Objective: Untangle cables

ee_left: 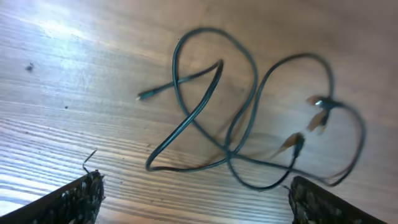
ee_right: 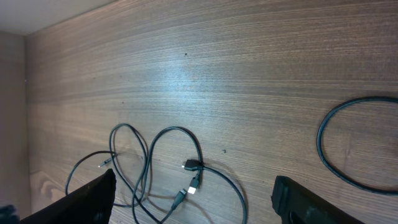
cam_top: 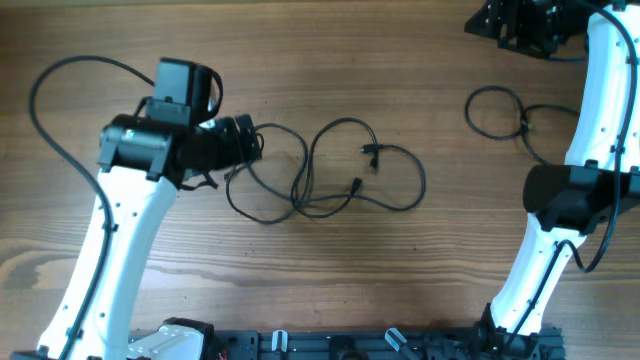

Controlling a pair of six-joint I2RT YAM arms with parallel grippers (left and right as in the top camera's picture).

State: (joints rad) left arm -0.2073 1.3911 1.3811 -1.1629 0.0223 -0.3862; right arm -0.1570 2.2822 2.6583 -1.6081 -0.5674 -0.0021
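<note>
Overhead view: the tangled cables (cam_top: 325,178) lay on the wooden table (cam_top: 420,290) near its middle, as several thin black loops that crossed one another, with two small plugs (cam_top: 372,152) close together inside the right-hand loop. A single cable (cam_top: 497,112), curled into one loop, lay well apart from the tangle toward the far right of the table, and one strand of it ran behind the white right arm (cam_top: 600,90). The left arm (cam_top: 120,230) reached in from the left, its dark end just beside the leftmost loop of the tangle; whether it touched the cord could not be told. Left wrist view: the left fingers (ee_left: 74,199) stood wide apart at the lower corners with nothing between them, and the tangle (ee_left: 211,118) lay on the table ahead of them, blurred. Right wrist view: the right fingers (ee_right: 311,202) were likewise spread and empty; the tangle (ee_right: 146,165) appeared at lower left and the single loop (ee_right: 348,140) at the right edge, bare table between them.
</note>
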